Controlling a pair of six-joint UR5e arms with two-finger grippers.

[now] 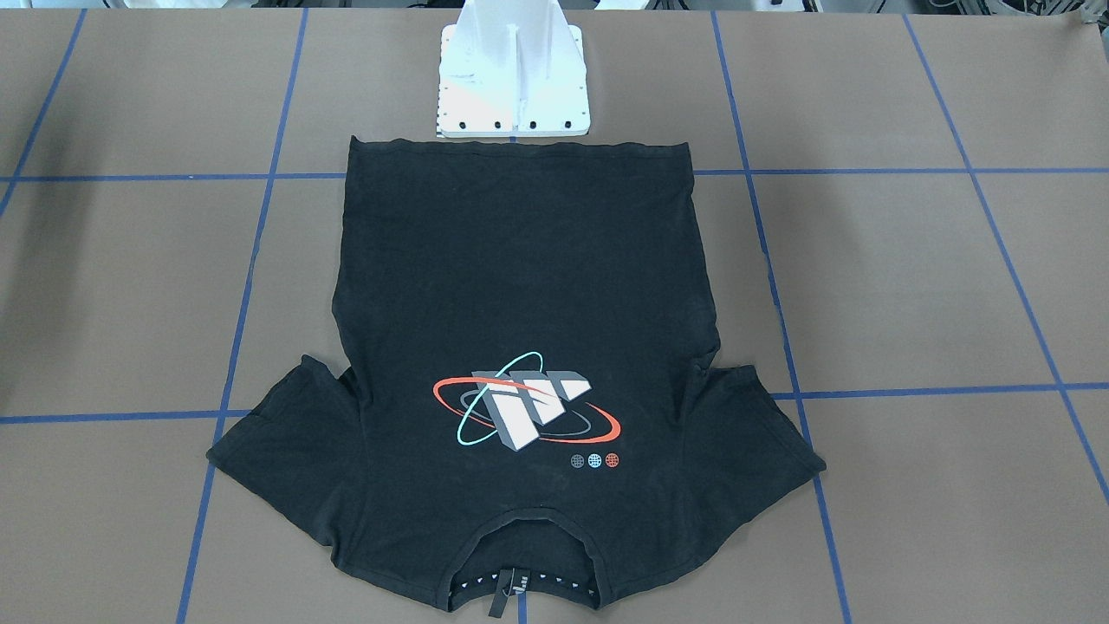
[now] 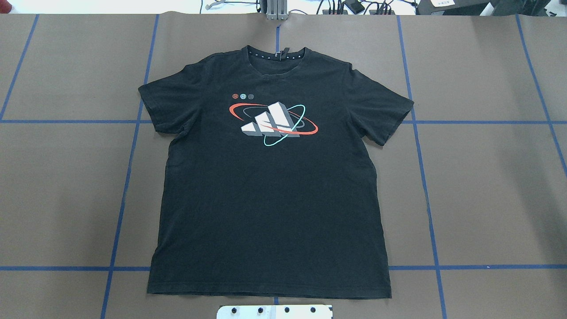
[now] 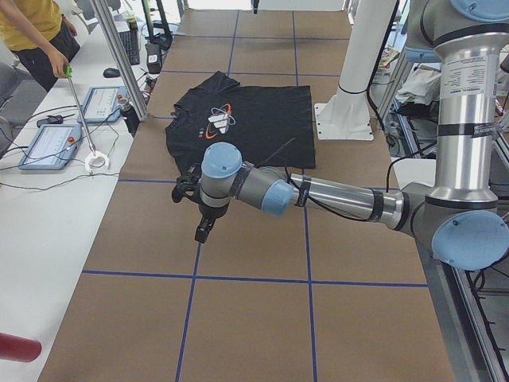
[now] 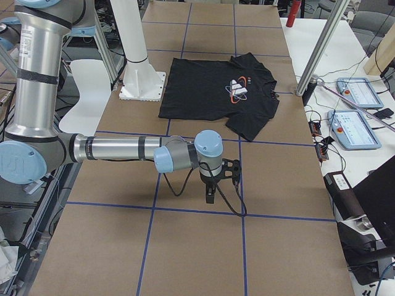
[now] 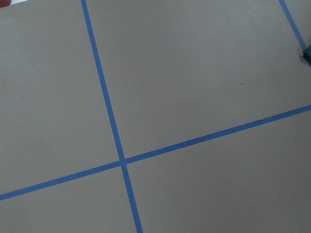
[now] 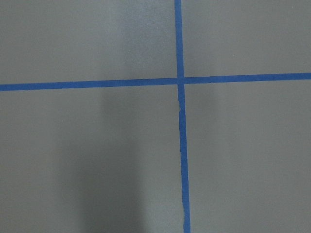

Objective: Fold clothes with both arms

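Looking down from the overhead camera, you had the black T-shirt spread flat and face up on the brown table, between the blue tape lines. Collar lay on the side away from the robot; hem sat just short of the white mounting base. Both short sleeves lay out to the sides. Chest graphic, red and teal rings round white-grey blocks, was uppermost, with three small dots just beside it toward the collar.

Left arm, the near one in your left side view, reached out high over bare table, well apart from the shirt. Left gripper pointed down over the brown surface, with no cloth in it. How far its jaws stood apart, you could not tell from that view, but the tip was clear of the table. The left wrist camera gave you mostly table and crossing tape.

Right arm, the near one in your right side view, was stretched out the same way. Right gripper pointed down near a tape line, apart from the shirt, nothing in its grasp that showed. Its opening: cannot tell. The right wrist camera showed table and a tape cross only.
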